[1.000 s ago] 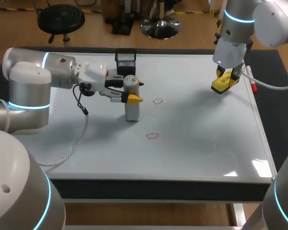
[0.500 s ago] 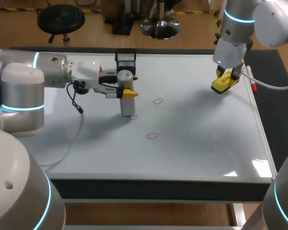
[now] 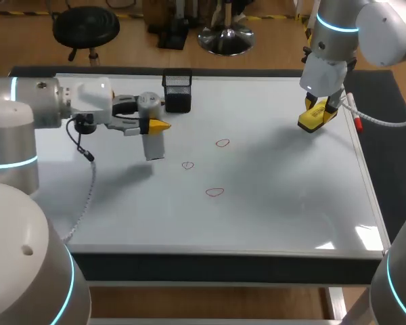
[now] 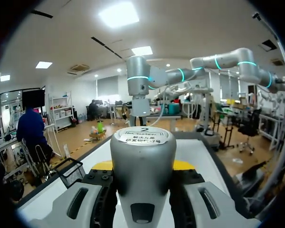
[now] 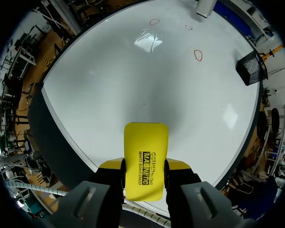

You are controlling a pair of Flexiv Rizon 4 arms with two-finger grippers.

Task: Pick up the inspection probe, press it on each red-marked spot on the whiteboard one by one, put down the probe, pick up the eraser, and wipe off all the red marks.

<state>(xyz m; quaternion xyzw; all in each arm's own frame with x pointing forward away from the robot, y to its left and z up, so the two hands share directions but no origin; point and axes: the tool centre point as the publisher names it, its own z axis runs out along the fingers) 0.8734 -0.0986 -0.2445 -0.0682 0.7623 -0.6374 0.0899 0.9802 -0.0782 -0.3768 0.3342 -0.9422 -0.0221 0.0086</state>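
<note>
My left gripper (image 3: 151, 126) is shut on the grey cylindrical probe (image 3: 151, 139), held upright over the whiteboard (image 3: 277, 196) left of the marks. In the left wrist view the probe (image 4: 142, 161) fills the gap between the yellow fingertips (image 4: 102, 165). Three red marks lie mid-board: an upper one (image 3: 222, 143), a small middle one (image 3: 187, 165) and a lower one (image 3: 215, 192). My right gripper (image 3: 317, 112) is shut on the yellow eraser (image 3: 316, 117) over the far right of the board. In the right wrist view the eraser (image 5: 146, 156) sits between the fingers, with a red mark (image 5: 198, 55) far ahead.
A black mesh basket (image 3: 177, 90) stands at the board's far edge, just behind the probe. A red-capped marker (image 3: 352, 111) lies along the right edge beside the eraser. A cable (image 3: 88, 183) hangs from my left wrist down onto the board.
My left arm has carried the probe to the left, away from the small middle mark, which now shows. The right arm and eraser have stayed put.
</note>
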